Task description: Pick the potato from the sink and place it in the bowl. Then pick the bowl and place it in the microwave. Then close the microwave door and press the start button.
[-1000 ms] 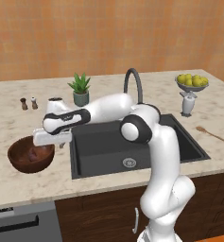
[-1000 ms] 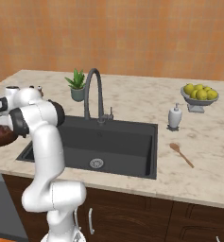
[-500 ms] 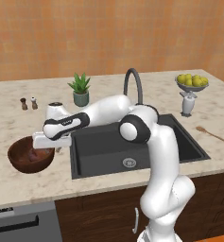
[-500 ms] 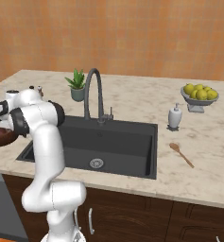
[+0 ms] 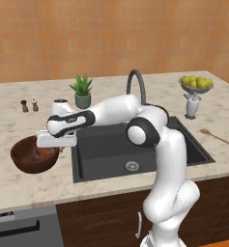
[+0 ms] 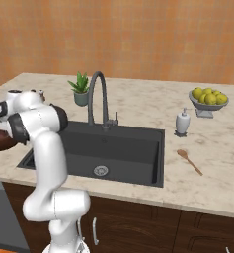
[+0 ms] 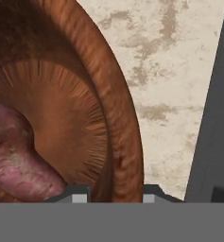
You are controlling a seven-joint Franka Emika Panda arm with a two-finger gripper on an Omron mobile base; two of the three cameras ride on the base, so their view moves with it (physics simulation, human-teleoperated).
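Observation:
The dark brown wooden bowl [image 5: 30, 158] is held just above the marble counter left of the sink [image 5: 111, 144], and it also peeks out behind the arm [image 6: 0, 141]. In the hand view the reddish potato [image 7: 14, 165] lies inside the bowl [image 7: 85, 118]. My gripper [image 5: 55, 147] hangs over the bowl's near rim on its sink side. Its fingertips [image 7: 80, 194] straddle that rim, one inside and one outside, both against the wood, so the gripper [image 7: 116, 194] is shut on the bowl. The microwave and its door are out of view.
Behind the sink [image 6: 123, 148] rise an arched faucet [image 5: 135, 84] and a potted plant [image 5: 82, 91]. Two shakers [image 5: 29, 105] stand at the back left. At the right are a fruit dish [image 5: 196, 84], a soap dispenser [image 5: 192, 106] and a wooden spoon [image 5: 215, 136].
The jaws have narrowed from wide open onto the bowl's rim. The hand has stayed at about the same height over the bowl, and the bowl itself has begun to lift.

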